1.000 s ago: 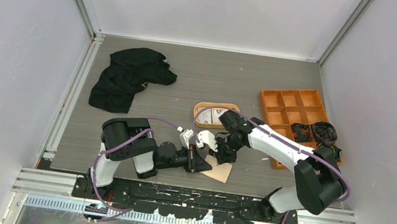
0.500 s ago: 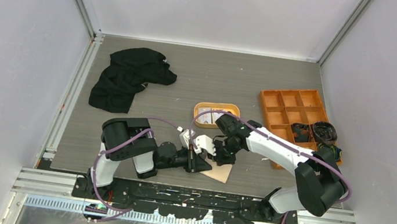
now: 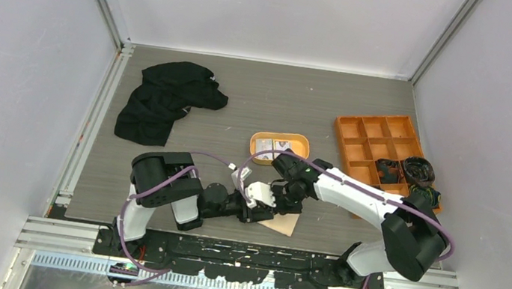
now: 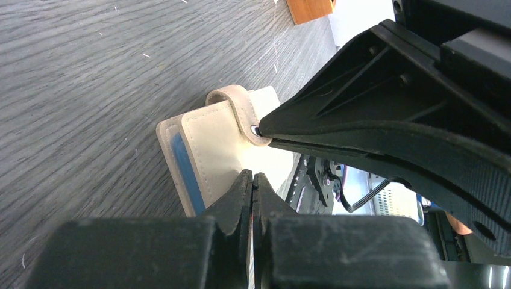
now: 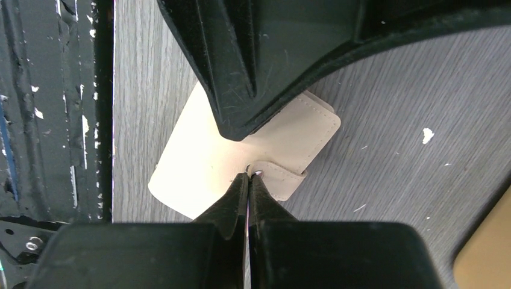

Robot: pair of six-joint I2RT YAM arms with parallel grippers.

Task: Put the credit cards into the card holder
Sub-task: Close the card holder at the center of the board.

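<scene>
Down at the near edge of the desk (image 3: 282,95), both arms meet over the beige card holder (image 3: 284,225), which lies on the wood grain with its snap tab (image 5: 280,179) wrapped over the cover and a strip of blue lining showing along one edge. The left gripper (image 4: 252,179) is closed, fingers pressed together with their tips at the holder's cover; whether any leather is pinched between them cannot be told. The right gripper (image 5: 248,177), reaching in from the opposite side, is likewise closed to a point, its tips touching the metal snap on the tab. The credit cards (image 3: 270,146) lie in an orange oval tray (image 3: 304,145) just beyond the grippers, apart from the holder. An orange compartmented box (image 3: 365,136) sits to the right, a black cloth (image 3: 165,98) far left.
</scene>
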